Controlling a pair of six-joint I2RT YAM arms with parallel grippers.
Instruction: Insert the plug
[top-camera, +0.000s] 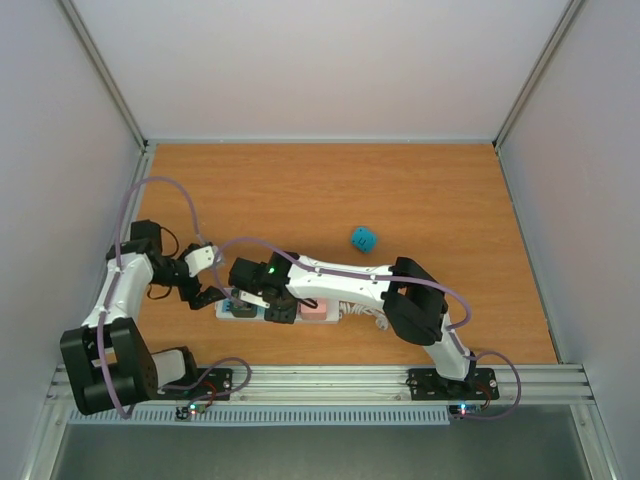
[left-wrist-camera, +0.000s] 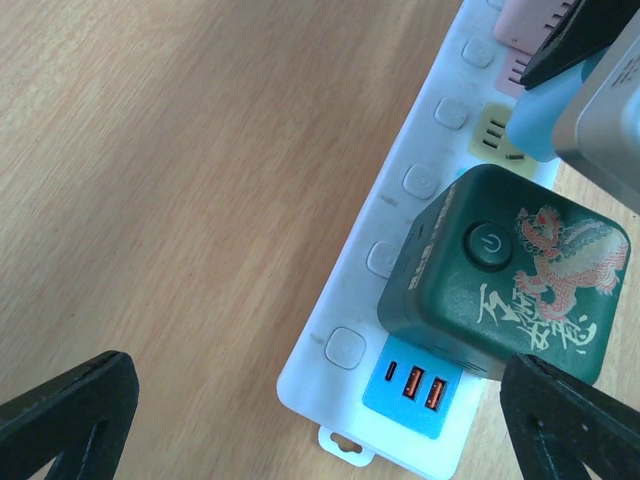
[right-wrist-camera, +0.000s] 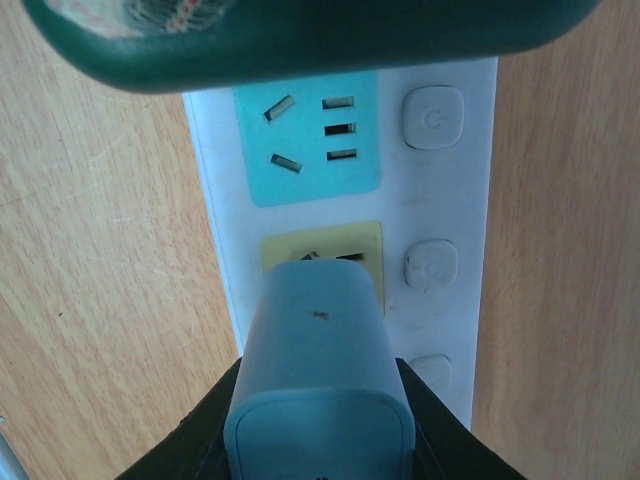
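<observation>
At the lower left of the overhead view, the left hand hangs over the left end of the white power strip. Its fingers are spread wide and grip nothing. In its wrist view one tip is over bare wood at the lower left and the other is at the lower right, just beside the strip. Between them is the strip's end with a blue USB panel.

Just right of that, a dark green cube adapter with a round power button sits plugged into the strip. Next along comes a free teal socket, then a yellow socket.

The right hand pinches a pale blue plug between its dark fingers. The plug's far end is over the yellow socket, and I cannot tell whether its pins have gone in.

Further right on the strip there is a pink block. A small teal block lies alone on the wooden worktop, right of centre and well apart from the strip.
</observation>
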